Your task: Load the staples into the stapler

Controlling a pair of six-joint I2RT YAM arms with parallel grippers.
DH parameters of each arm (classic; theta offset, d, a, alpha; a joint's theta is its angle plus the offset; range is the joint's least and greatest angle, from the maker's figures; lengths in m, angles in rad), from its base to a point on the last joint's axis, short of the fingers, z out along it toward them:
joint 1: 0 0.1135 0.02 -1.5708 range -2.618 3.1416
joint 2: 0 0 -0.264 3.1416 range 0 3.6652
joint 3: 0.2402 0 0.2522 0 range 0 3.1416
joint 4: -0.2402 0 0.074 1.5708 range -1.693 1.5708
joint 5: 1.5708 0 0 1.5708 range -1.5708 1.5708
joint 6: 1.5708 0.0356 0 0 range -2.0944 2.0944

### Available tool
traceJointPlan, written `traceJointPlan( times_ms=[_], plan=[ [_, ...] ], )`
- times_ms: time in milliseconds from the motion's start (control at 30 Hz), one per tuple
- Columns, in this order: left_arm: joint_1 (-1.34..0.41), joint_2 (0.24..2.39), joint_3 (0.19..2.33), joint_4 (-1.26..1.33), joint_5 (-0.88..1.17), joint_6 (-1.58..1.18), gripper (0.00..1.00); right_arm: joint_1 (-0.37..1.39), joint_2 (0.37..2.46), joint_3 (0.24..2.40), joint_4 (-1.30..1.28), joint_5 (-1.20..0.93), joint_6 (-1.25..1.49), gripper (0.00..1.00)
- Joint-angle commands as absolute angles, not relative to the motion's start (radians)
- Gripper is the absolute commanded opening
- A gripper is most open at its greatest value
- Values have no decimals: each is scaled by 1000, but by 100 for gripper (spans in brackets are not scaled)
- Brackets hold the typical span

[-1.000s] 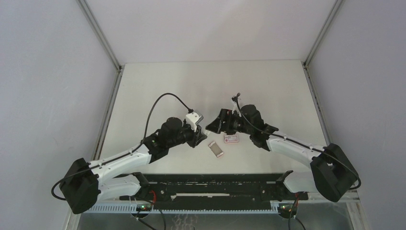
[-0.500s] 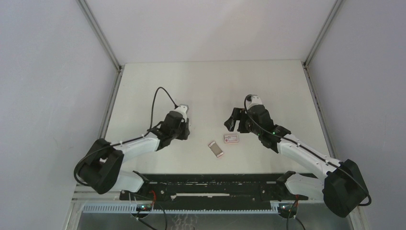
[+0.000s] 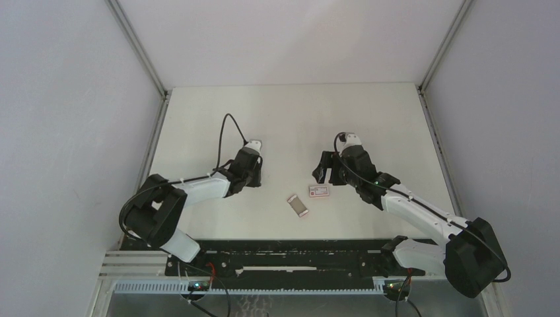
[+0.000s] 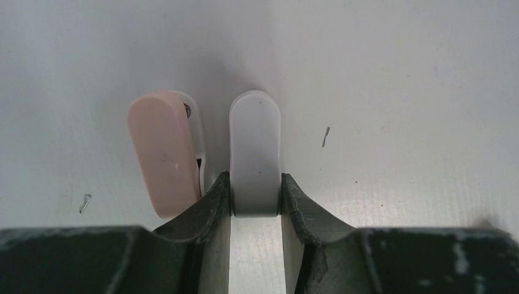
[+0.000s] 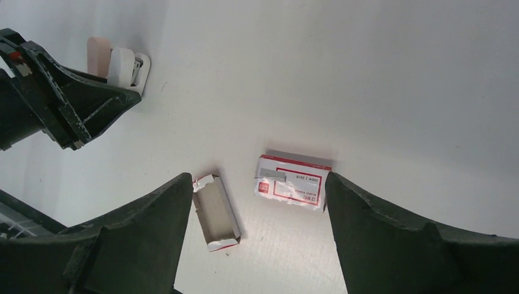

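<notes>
In the left wrist view my left gripper (image 4: 256,196) is shut on a small white stapler. A separate pink stapler lies to the left, down on the table. From above, that gripper (image 3: 253,173) sits left of centre. My right gripper (image 3: 327,168) hangs open above the pink-red and white carton (image 3: 319,191). In the right wrist view the carton (image 5: 297,184) lies between the wide fingers (image 5: 147,220). A short grey strip of staples (image 5: 272,174) lies on its label. The staplers show at the upper left.
The carton's empty slide-out tray (image 5: 215,211) lies on the table left of the carton, also seen from above as a tray (image 3: 298,205). Two loose single staples (image 4: 326,136) lie near the staplers. The black rail (image 3: 290,254) runs along the table's near edge.
The two grippers, close together a second ago, have drawn apart. The left one has swung left and down to the table with the stapler; the right one has shifted right, above the carton.
</notes>
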State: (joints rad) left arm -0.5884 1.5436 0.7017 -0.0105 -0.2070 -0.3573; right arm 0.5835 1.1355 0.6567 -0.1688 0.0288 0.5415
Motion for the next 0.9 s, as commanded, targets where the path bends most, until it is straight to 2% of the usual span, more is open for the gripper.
traceJointPlan(
  times_ms=[0,100,200,267,433,533,700,867],
  plan=[
    [-583,1560,757,15,-205,-365,4,578,1133,696,-150,49,523,78],
    [-580,1562,756,16,-188,-369,22,577,1131,697,-154,51,521,79],
    [-578,1531,744,37,-159,-370,49,574,1124,696,-158,54,513,79],
    [-578,1503,741,42,-131,-368,58,570,1118,696,-157,51,502,79],
    [-565,1433,756,40,-62,-315,71,532,1106,712,-139,-13,445,79],
    [-507,1355,756,60,18,-310,74,483,1101,744,-151,-54,392,79],
    [-290,1165,721,89,30,-341,76,327,1035,733,-96,-90,304,79],
    [35,919,513,237,-178,-413,93,112,888,565,91,-55,269,79]
  ],
)
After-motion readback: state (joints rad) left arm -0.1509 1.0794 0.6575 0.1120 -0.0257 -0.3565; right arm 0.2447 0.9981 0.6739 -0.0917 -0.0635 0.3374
